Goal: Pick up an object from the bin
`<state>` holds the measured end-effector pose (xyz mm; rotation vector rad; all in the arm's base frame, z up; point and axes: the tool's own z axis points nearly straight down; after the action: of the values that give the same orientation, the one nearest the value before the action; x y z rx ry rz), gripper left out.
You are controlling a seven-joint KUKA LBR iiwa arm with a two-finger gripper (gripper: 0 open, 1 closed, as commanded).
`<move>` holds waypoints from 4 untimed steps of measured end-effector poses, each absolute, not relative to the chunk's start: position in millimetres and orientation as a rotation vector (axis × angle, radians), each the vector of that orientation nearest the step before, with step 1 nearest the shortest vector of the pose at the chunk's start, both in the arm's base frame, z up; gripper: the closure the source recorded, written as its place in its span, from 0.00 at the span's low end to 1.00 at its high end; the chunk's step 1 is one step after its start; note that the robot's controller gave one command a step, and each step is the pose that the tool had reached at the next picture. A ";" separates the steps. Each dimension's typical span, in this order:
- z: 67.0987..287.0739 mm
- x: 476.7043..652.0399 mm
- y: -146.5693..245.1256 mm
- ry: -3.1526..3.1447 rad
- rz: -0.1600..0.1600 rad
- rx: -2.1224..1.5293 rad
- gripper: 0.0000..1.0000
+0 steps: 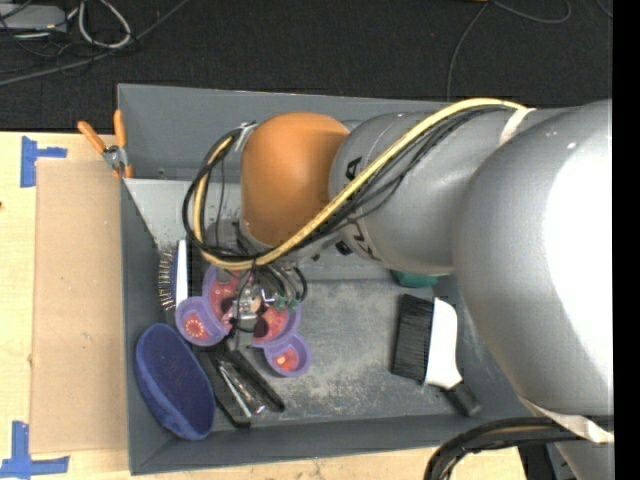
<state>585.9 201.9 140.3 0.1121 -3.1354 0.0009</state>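
In the lower left of the grey metal bin [345, 373], the camera view has the hand [246, 310] down upon a purple moulded plastic toy with pink-lined round cups [197, 320]. Whether the hand is apart or clamped I cannot tell. Just beside the toy lie a dark blue oval pad [172, 380] and a black metal clip-like tool [243, 388]. The toy looks light, stiff and smooth, likely slippery; a cup's thin rim seems the surest hold.
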 end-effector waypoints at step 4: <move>80.8 586.1 206.7 -3.122 0.005 0.369 0.00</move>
<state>586.1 206.7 80.8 0.3695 -3.1223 0.0045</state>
